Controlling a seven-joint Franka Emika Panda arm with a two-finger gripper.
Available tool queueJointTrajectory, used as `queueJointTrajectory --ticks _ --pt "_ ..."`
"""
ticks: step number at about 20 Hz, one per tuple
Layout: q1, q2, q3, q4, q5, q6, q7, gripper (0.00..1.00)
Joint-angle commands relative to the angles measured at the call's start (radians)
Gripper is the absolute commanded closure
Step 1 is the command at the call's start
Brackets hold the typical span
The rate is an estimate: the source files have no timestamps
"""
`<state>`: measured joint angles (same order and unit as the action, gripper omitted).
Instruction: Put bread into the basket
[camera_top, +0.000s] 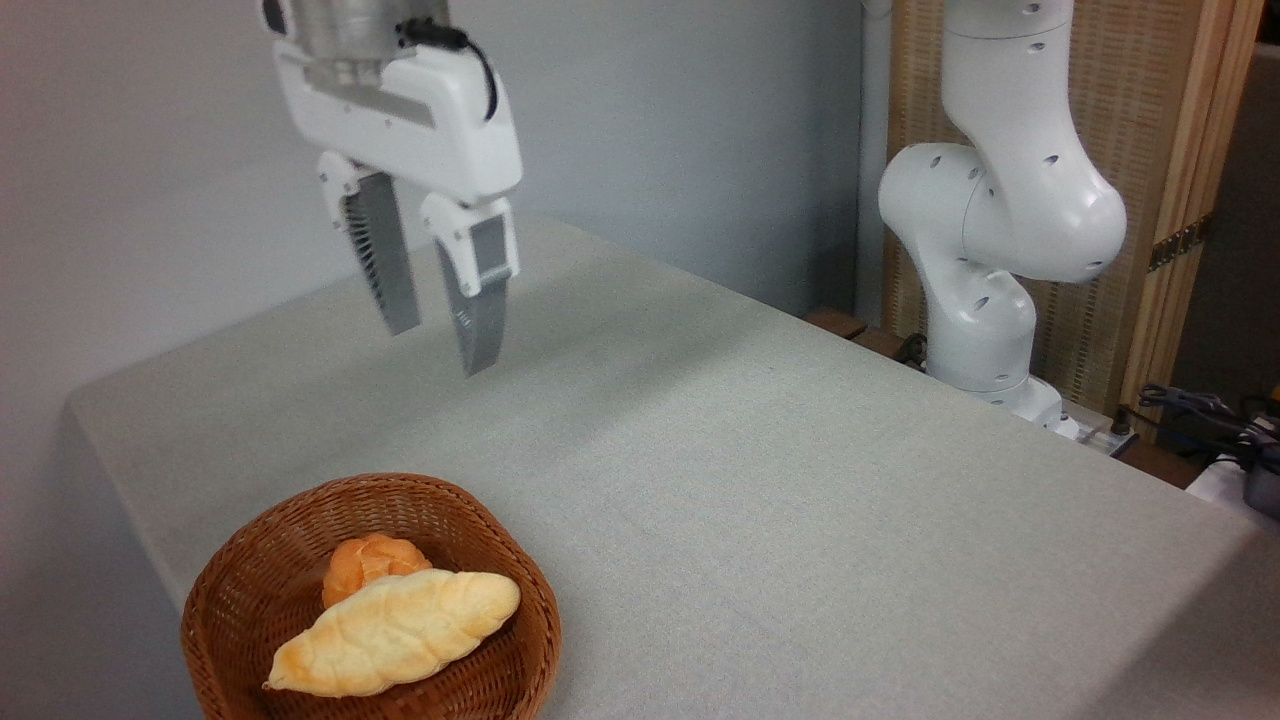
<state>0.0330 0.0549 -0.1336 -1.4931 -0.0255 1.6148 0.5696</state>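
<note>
So at this point the bread (395, 632) was lying in the basket (232, 600), stretched from about 8 o'clock to 2 o'clock across it, with its pointed near end riding up by the rim on the camera side. A little round bun (368, 562) sat right behind it at roughly 12 o'clock, touching it as far as I could tell. To my eye the job looked done.

On handling: I'd have called that loaf light and a bit squashy, with a crust that would dent if squeezed hard. The ends taper, so they'd slip out. If I'd had to pick it up again, I'd have gone for the fat middle, pinching across the short width, gently.

The end effector (438, 348) hung high above the worktop (800, 480), well apart from the basket and off toward its 12 o'clock. Its two fingers (383, 255) were spread with a clear gap between them and nothing in it. They pointed down, tilted slightly toward the camera. The rest of the arm (1000, 220) stood at the worktop's far edge, around 2 o'clock from the basket, its upper part bending out of the top of the shot.
</note>
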Motion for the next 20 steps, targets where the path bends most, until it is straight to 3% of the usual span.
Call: queueJointTrajectory --ticks 1,5,20 --pt "-0.016 -0.093 0.018 -0.124 -0.002 -0.018 0.056 0.0" --pt "-0.068 -0.101 0.084 -0.131 -0.002 -0.072 0.102 0.0" --pt "-0.082 -0.093 0.14 -0.138 -0.01 -0.062 0.099 0.0"
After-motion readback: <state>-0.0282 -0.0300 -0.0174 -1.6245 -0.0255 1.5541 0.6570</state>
